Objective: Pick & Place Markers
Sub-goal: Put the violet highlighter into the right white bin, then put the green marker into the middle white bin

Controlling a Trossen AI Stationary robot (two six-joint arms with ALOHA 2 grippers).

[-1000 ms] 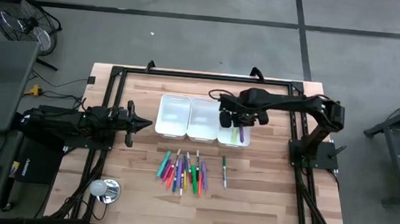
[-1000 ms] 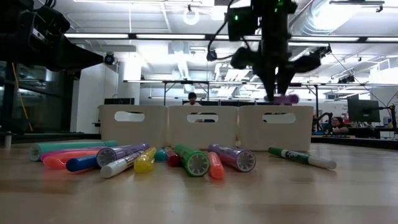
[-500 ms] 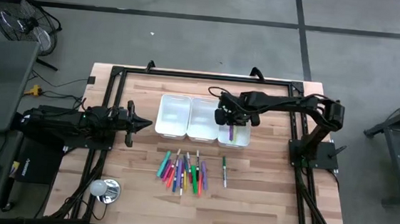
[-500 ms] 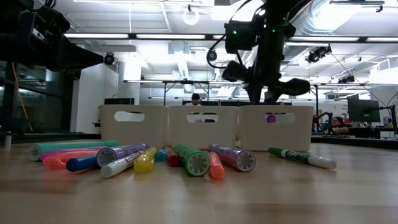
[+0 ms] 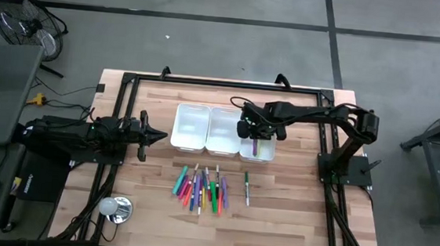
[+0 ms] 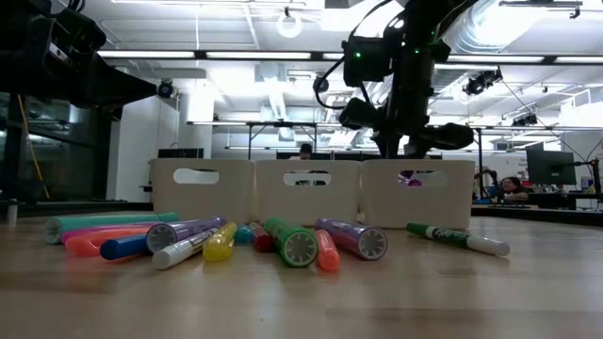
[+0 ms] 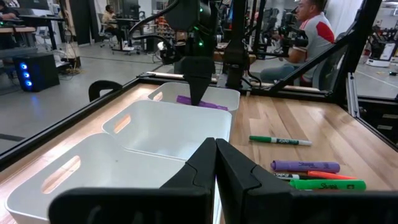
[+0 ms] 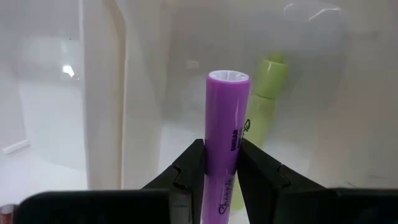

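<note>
Right gripper (image 8: 219, 163) is down inside the rightmost white bin (image 5: 267, 155), jaws clamped on a purple marker (image 8: 226, 124) beside a light-green marker (image 8: 265, 93) already lying there. Remaining markers (image 5: 201, 187) sit on the table in front of the bins, and the left gripper (image 5: 160, 136) waits pinched closed, off to the left of the bins.

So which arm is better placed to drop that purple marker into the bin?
Right. Its hand already grips the purple marker down inside the rightmost bin; the left hand waits shut at the table's left.
</note>
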